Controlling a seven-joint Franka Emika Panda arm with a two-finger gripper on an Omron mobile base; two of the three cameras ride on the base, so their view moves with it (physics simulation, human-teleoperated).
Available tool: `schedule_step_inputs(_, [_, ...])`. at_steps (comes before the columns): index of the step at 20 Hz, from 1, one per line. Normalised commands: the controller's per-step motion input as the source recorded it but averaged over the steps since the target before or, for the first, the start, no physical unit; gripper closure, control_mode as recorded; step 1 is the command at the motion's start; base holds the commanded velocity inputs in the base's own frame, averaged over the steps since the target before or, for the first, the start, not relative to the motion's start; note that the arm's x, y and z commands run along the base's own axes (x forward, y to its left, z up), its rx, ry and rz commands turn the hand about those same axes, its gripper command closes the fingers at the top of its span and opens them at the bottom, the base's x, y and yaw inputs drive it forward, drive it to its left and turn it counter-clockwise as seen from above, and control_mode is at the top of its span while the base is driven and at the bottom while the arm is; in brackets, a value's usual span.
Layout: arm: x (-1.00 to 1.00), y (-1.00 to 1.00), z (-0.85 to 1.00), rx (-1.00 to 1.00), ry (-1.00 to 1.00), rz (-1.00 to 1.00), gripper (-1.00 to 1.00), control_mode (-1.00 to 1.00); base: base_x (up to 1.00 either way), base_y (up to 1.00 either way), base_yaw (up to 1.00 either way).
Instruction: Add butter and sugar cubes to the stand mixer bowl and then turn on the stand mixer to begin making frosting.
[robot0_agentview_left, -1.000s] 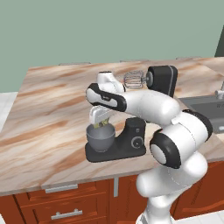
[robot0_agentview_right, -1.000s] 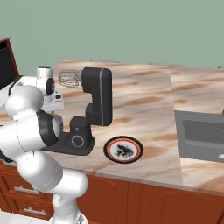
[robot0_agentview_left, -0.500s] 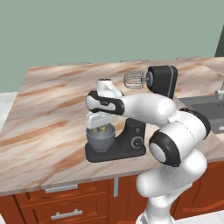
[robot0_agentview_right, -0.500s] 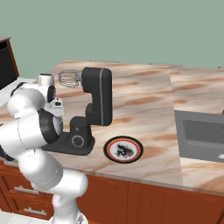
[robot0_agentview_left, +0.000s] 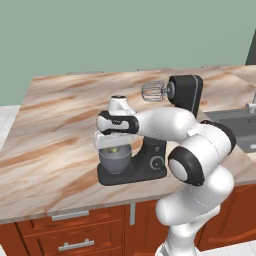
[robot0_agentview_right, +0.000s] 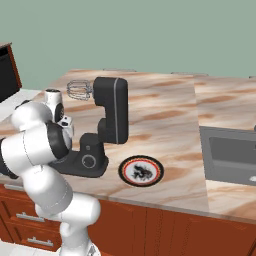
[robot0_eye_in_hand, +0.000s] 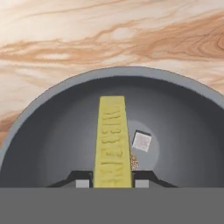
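The grey stand mixer bowl (robot0_eye_in_hand: 52, 127) lies right beneath my hand. It sits on the base of the black stand mixer (robot0_agentview_left: 150, 162), whose head (robot0_agentview_right: 112, 107) is tilted up with the whisk (robot0_agentview_left: 153, 92) raised. My gripper (robot0_eye_in_hand: 112, 183) is shut on the pale-yellow butter (robot0_eye_in_hand: 113, 140), holding it inside the bowl's rim. One sugar cube (robot0_eye_in_hand: 141, 141) lies on the bowl's bottom, and a tiny tan speck (robot0_eye_in_hand: 134, 162) lies beside the butter. In the left base view my gripper (robot0_agentview_left: 114, 148) hangs just over the bowl (robot0_agentview_left: 115, 162).
A round dark plate with a red rim (robot0_agentview_right: 141, 170) lies on the marble counter right of the mixer. The mixer's dial (robot0_agentview_right: 89, 161) faces the front. A sink (robot0_agentview_right: 227, 155) is set into the counter at the far right.
My hand has come down with the butter, from above the bowl to its rim. The mixer and plate have not moved.
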Motion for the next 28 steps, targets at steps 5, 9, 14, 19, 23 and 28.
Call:
schedule_step_inputs(5, [0.19, 0.05, -0.24, -0.03, 0.00, -0.19, -1.00, -1.00, 0.00, 0.00, 0.00])
schedule_step_inputs(9, [0.05, 0.00, -0.26, -0.02, 0.00, -0.18, -1.00, -1.00, 0.00, 0.00, 0.00])
schedule_step_inputs(14, [-0.08, 0.03, 0.04, 0.00, 0.00, -0.16, -1.00, -1.00, 0.00, 0.00, 0.00])
schedule_step_inputs(19, [-0.70, 0.00, 0.92, 0.01, -0.09, -0.10, -1.00, -1.00, 0.00, 0.00, 0.00])
schedule_step_inputs(23, [-0.84, -0.14, 1.00, 0.00, -0.04, -0.02, -1.00, -1.00, 0.00, 0.00, 0.00])
schedule_step_inputs(28, [-0.93, -0.74, 1.00, 0.11, 0.00, -0.02, -1.00, -1.00, 0.00, 0.00, 0.00])
